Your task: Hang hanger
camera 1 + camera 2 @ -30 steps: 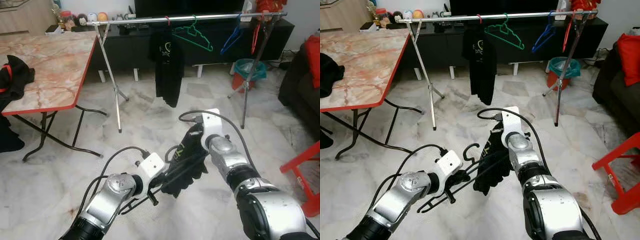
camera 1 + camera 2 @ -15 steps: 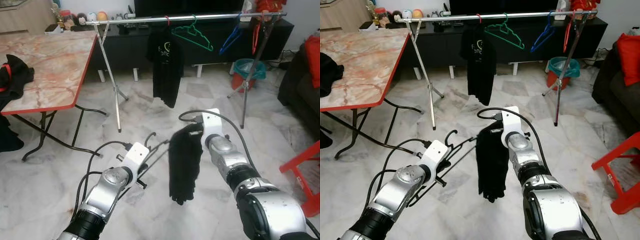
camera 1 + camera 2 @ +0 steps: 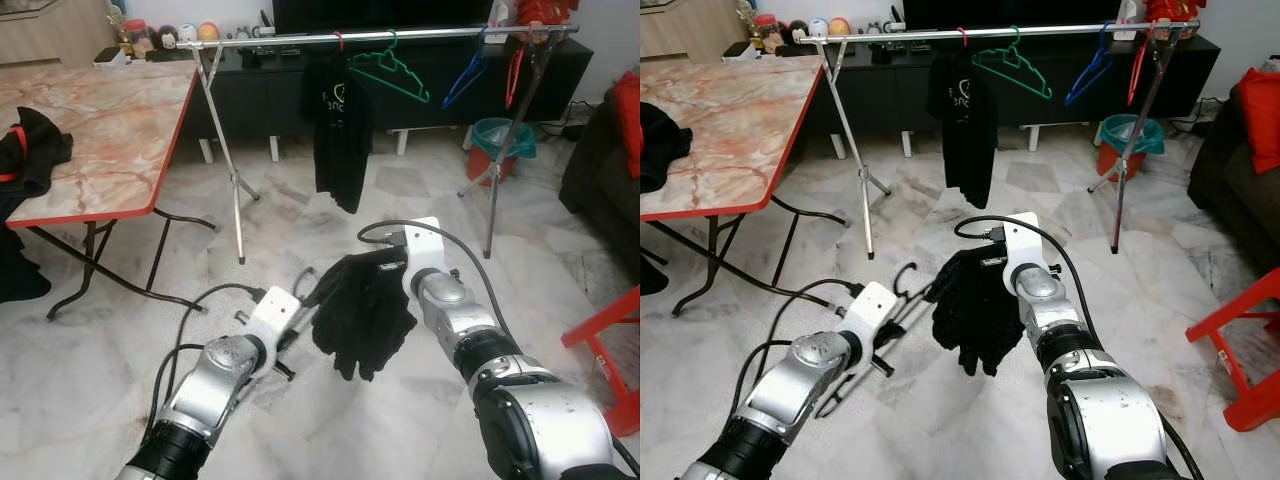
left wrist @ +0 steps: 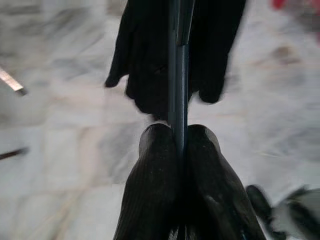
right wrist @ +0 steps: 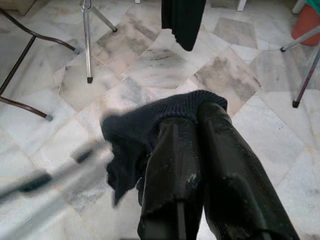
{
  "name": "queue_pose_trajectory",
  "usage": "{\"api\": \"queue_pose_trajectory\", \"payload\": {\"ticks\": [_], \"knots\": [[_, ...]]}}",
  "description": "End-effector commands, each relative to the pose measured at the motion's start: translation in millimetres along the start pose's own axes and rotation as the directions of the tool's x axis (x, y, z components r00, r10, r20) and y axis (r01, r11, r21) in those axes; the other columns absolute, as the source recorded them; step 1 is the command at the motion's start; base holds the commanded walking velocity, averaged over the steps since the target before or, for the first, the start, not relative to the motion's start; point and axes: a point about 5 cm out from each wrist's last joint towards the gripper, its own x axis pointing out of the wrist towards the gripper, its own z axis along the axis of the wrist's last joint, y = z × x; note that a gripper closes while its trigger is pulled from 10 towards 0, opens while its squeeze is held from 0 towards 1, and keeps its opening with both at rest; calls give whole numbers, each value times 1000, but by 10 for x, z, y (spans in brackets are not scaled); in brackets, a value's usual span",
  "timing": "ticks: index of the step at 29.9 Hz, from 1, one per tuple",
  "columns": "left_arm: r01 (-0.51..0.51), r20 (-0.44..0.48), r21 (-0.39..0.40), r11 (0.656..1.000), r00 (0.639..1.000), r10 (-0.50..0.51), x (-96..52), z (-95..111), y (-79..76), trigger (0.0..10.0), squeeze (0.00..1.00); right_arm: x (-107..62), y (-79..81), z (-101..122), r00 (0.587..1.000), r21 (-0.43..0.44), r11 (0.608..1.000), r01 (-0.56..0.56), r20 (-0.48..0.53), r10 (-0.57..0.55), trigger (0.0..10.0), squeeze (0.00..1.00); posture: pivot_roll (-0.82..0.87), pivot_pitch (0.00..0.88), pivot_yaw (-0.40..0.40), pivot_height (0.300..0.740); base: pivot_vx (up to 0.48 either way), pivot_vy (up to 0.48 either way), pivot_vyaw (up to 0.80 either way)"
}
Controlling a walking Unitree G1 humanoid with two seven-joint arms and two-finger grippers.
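Just short of the clothes rail [image 3: 380, 36], well above the floor, the left gripper [image 4: 172, 145] pinches the black hanger [image 3: 902, 305] by its thin, stiff wire, while the right gripper [image 5: 197, 130] is clamped on the black garment [image 3: 362, 310] draped from it. The cloth looks soft, light and floppy; the hook seems best kept free for the rail beyond.

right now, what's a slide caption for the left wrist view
Left hand shut on a black hanger, with a black garment draped beyond it over the marble floor.
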Motion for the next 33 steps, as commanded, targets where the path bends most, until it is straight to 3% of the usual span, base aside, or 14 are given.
{"api": "queue_pose_trajectory", "payload": {"ticks": [1,3,6,12,16,21,23,27,33], "knots": [[44,38,15,999,998,-45,-21,64,-47,10000,0,0,16,100,999,-4,1000,-13,37,13,10000,0,-17,0,-1,740,0,0,0],[136,93,5,991,986,-136,-51,129,-147,10000,0,1,45,89,999,-4,1000,-30,31,30,10000,0,-14,0,-3,740,0,0,0],[161,106,12,987,981,-162,-61,146,-173,10000,0,1,49,87,999,-1,999,-33,30,33,10000,0,-13,0,-4,740,0,0,0],[107,118,27,994,987,-110,-33,147,-124,10000,0,1,112,86,998,13,998,-66,24,66,10000,0,-17,0,-4,740,0,0,0],[140,111,34,990,983,-143,-40,137,-148,10000,0,-1,167,95,995,9,995,-101,25,101,10000,0,-20,0,-3,740,0,0,0],[244,98,54,968,964,-248,-68,80,-264,10000,0,-23,360,54,971,-53,970,-238,7,239,10000,0,-20,0,-4,740,0,0,0],[335,99,81,939,934,-342,-107,57,-373,10000,0,-40,443,20,956,-77,953,-292,-9,293,10000,0,-20,0,-5,740,0,0,0],[411,118,98,906,900,-421,-146,73,-456,10000,0,-62,493,-36,940,-115,933,-341,-36,339,10000,0,-21,0,-6,740,0,0,0],[393,113,106,913,908,-404,-137,59,-432,10000,0,-84,531,-70,925,-147,913,-381,-58,377,10000,0,-21,0,-6,740,0,0,0]]}}
